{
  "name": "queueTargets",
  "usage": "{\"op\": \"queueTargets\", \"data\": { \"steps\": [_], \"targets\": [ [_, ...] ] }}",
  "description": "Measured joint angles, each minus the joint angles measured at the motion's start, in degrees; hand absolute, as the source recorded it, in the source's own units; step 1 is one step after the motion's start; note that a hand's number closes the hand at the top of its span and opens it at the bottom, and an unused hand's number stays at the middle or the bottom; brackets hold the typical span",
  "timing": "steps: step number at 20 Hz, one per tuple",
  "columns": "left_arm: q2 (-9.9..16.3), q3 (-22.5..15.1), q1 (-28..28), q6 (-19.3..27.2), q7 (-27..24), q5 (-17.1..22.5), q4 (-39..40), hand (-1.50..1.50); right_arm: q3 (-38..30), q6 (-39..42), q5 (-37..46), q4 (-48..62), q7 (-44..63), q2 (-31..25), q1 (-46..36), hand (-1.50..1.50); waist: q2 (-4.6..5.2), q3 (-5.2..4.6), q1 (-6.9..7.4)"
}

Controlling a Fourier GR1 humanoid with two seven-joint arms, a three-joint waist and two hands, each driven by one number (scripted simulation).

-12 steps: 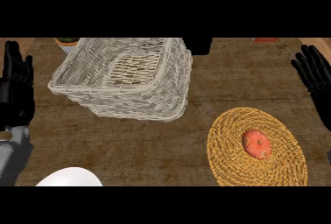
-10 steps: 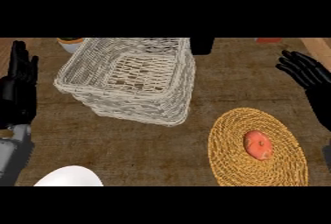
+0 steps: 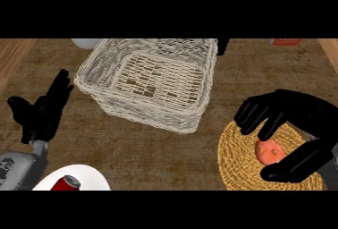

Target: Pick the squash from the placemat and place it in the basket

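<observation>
The squash (image 3: 270, 152) lies on the round woven placemat (image 3: 239, 167), right of the basket (image 3: 150, 80). The right hand (image 3: 297, 120) arches over it, fingers (image 3: 256, 117) and thumb curved but not grasping (contact unclear). The left hand (image 3: 43, 112) rests released at the counter's (image 3: 158, 152) left.

The desk (image 3: 132, 134) fills nearly the whole frame, its top a dark brown, mottled, wood-grained surface; along the left edge of the frame runs a strip of lighter, orange-brown wood (image 3: 14, 58), and a narrower strip of the same tone shows at the upper right corner (image 3: 330, 51); the light is even and soft, with only faint shadow on the top; no wall, floor or window shows.
</observation>
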Motion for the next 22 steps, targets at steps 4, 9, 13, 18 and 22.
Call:
{"op": "queueTargets", "data": {
  "steps": [4, 9, 13, 18, 22],
  "targets": [
    [0.92, 0.87, 1.94, -2.73, 1.06, 1.51, 1.39, 0.00, 2.26, 0.26, 8.96, -5.43, -9.33, 0.06, 8.28, -1.50, -0.53, -0.19, -1.84],
    [0.90, 2.37, 1.70, -4.60, 2.64, 1.53, 2.35, 0.00, 2.46, -0.30, 12.74, -13.05, -6.56, -3.57, 13.45, -1.50, -0.84, -0.38, -2.51],
    [0.46, 2.27, 1.08, -4.54, 3.66, 1.20, 2.27, 0.00, -0.62, 1.59, 15.16, -16.16, -0.96, -10.41, 10.17, -1.50, -0.99, -0.48, -2.60],
    [0.89, 2.84, 1.24, -5.11, 3.73, 1.23, 2.23, 0.00, -7.90, 1.58, 21.02, -16.70, 5.56, -18.62, 3.15, -1.50, -1.05, -0.59, -2.39],
    [0.67, 3.29, 0.62, -6.13, 3.71, 0.92, 3.22, 0.00, -10.16, 5.06, 20.70, -12.51, 11.01, -22.70, -3.85, -1.50, -0.84, -0.58, -1.93]
  ]
}}
